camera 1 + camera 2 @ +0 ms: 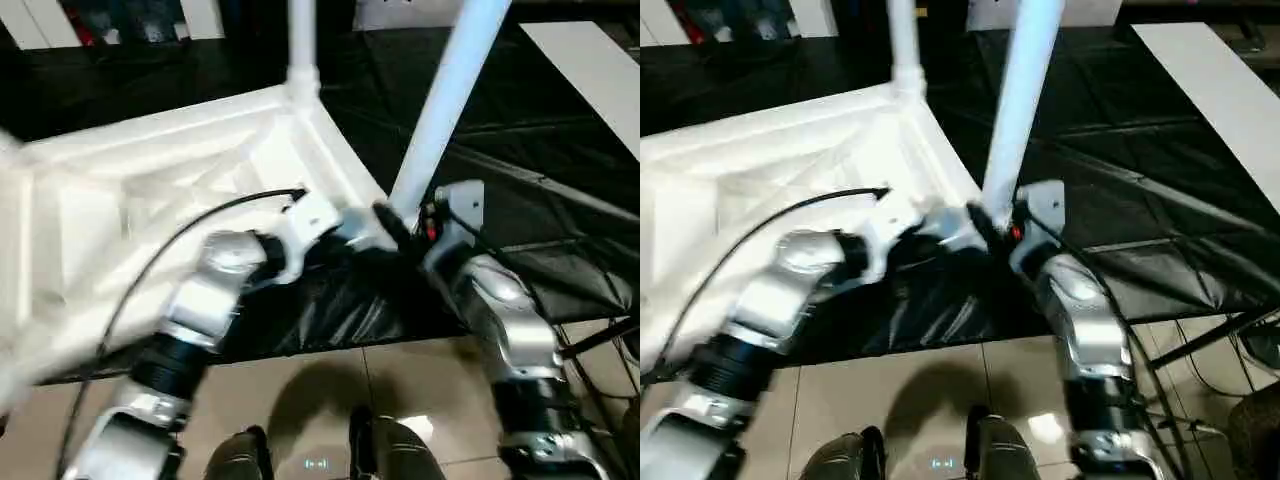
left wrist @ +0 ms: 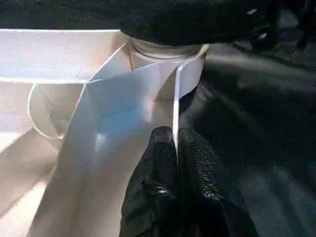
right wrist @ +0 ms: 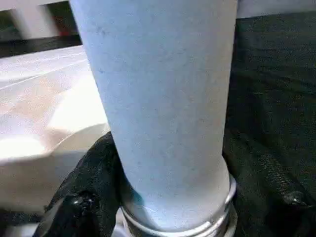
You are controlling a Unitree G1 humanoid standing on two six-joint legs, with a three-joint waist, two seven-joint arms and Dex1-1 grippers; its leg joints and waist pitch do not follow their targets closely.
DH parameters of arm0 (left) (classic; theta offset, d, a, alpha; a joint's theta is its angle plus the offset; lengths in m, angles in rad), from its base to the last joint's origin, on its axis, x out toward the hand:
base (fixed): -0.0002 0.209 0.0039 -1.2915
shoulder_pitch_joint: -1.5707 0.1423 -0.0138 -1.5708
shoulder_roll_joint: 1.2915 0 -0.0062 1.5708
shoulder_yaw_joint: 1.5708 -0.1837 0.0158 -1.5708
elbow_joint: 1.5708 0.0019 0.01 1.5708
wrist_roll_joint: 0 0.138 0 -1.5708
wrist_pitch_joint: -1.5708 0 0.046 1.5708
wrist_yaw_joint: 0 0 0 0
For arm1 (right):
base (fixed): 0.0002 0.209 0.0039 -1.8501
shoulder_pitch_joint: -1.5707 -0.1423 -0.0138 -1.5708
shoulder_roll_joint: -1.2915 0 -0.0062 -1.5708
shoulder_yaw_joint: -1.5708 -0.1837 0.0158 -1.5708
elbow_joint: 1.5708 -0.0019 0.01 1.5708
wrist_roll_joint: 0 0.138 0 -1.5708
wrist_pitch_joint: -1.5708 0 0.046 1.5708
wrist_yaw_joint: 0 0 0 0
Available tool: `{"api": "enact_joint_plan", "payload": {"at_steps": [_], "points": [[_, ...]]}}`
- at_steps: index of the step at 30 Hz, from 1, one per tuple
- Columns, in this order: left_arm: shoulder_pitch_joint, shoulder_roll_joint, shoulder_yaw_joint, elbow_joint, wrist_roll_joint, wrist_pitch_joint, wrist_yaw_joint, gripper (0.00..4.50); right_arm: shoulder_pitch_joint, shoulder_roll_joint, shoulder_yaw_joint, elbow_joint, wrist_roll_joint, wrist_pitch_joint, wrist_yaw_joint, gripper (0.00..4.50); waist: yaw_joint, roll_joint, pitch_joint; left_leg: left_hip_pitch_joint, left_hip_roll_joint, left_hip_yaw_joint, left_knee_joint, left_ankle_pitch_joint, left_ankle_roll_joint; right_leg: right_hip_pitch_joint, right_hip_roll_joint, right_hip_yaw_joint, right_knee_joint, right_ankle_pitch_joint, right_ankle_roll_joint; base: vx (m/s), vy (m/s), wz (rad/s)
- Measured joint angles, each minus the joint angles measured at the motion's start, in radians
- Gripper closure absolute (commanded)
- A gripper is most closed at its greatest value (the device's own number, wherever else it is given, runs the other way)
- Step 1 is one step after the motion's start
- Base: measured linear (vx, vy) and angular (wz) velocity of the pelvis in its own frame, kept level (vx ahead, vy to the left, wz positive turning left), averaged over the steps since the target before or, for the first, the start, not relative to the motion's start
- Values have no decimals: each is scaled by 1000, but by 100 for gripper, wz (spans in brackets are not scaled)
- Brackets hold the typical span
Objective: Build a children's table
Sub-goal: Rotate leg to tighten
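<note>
While the tabletop (image 1: 150,190) lies underside up, your right gripper (image 3: 168,197) clasps the leg (image 1: 450,100) at its corner socket — your left gripper (image 2: 176,163) pinches the rim beside it.

2 head views down over forearms; 2 wrist views close on table corner (image 2: 148,94).
</note>
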Motion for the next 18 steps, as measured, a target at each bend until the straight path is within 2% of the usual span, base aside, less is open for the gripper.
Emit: {"api": "enact_joint_plan", "payload": {"at_steps": [1, 2, 3, 5, 9, 18], "points": [[1, -19, -1, -3, 0, 9, 20, 450, 0, 11, -9, 2, -7, -10, -22, 184, 1, 0, 0, 0, 0, 0, 0, 0, 0, 0, 0, 0, 0, 0, 0, 0, 0, 0], [2, -28, -3, -5, 0, 12, 33, 450, 0, 16, -12, 4, -10, -21, -36, 149, 3, 0, 0, -1, 0, 0, -1, -1, 1, 0, 0, 0, 1, 0, 0, 0, 0, 0], [3, -30, -8, -12, 0, 15, 40, 450, 2, 16, -12, 4, -10, -29, -41, 149, 4, 0, 0, -1, 0, 0, -2, 0, 2, 0, 0, 0, 2, 1, -1, 0, 0, 0], [5, -29, -12, -18, 0, 16, 37, 450, 7, 17, -12, 3, -6, -43, -38, 114, 9, 1, 0, -1, 0, 0, -3, 1, 8, -1, 0, 0, 2, 7, 0, 0, 0, 0], [13, -10, -18, -32, -3, 8, 21, 450, 19, 7, -8, -8, -2, -48, 7, 77, 13, 1, -1, -2, 2, 0, -8, 1, 8, -1, 3, -1, 2, 6, 2, 0, 0, 0], [25, 115, -41, -46, -49, -87, -145, 450, 52, -171, 45, -8, 48, -105, 300, 3, 19, 1, -1, -1, 2, 0, -6, 1, 8, -3, 3, -1, 3, 9, -4, 0, 0, 0]]}}
